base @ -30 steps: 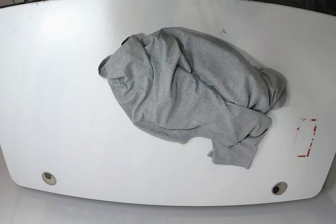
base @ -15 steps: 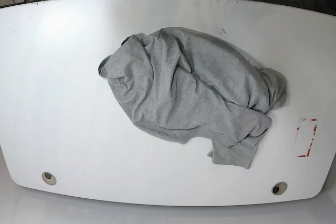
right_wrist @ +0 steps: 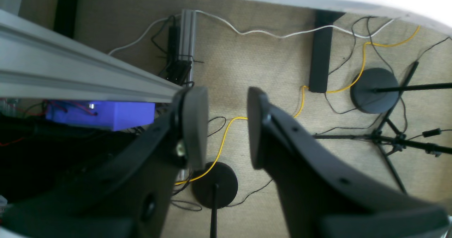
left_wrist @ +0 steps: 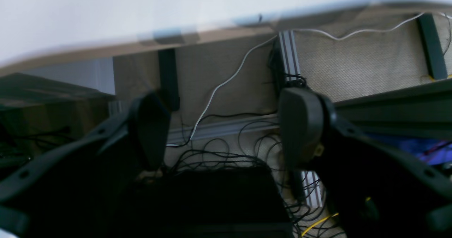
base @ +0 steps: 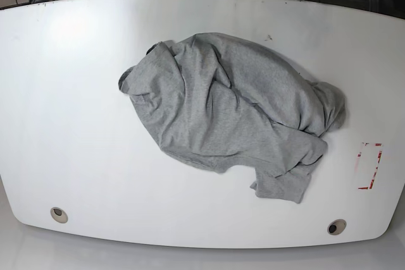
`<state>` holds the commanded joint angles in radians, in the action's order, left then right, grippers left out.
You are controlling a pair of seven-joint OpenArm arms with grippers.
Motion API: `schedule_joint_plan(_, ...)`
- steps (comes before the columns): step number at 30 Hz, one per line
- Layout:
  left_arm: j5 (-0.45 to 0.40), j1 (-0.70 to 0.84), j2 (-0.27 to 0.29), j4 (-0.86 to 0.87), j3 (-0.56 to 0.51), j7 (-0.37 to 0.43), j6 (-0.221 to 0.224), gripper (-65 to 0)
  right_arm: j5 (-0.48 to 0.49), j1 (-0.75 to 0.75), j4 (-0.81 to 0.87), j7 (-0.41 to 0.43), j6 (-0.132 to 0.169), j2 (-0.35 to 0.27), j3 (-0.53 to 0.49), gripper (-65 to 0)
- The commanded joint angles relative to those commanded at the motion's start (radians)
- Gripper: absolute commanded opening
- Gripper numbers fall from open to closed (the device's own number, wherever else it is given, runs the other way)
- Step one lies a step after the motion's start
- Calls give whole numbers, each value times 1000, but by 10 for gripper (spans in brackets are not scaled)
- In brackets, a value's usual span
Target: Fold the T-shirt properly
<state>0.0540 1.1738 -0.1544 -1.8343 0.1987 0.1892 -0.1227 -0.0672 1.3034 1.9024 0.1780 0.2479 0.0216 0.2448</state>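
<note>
Left wrist: I see my left gripper [left_wrist: 226, 132] gaping wide, empty, parked beyond the table edge. Right wrist: my right gripper [right_wrist: 222, 125] partly open, empty. Base: the crumpled light-grey cotton T-shirt [base: 234, 118] sprawls centre toward four o'clock on the white oval table [base: 69, 124]; lettering probably hidden underneath.

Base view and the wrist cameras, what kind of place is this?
Probably a robotics lab or test workspace: a white table bearing a crumpled T-shirt, loose cables across a carpeted floor, aluminium framing, and round-based stands.

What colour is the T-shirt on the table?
Light heather grey; the T-shirt shows best in the base view.
</note>
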Motion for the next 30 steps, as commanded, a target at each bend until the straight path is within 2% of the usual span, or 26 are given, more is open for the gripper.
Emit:
schedule_joint_plan(2,23,19,2,-40,10,4,-3,-209,8,2,25,-4,0,2,3,-470)
schedule_joint_plan(12,1,23,18,-61,72,9,-5,-209,7,-3,50,-3,3,2,0,-470)
schedule_joint_plan(30,166,-18,11,-102,130,-4,-11,-210,-10,-128,70,-3,3,-1,-1,-469)
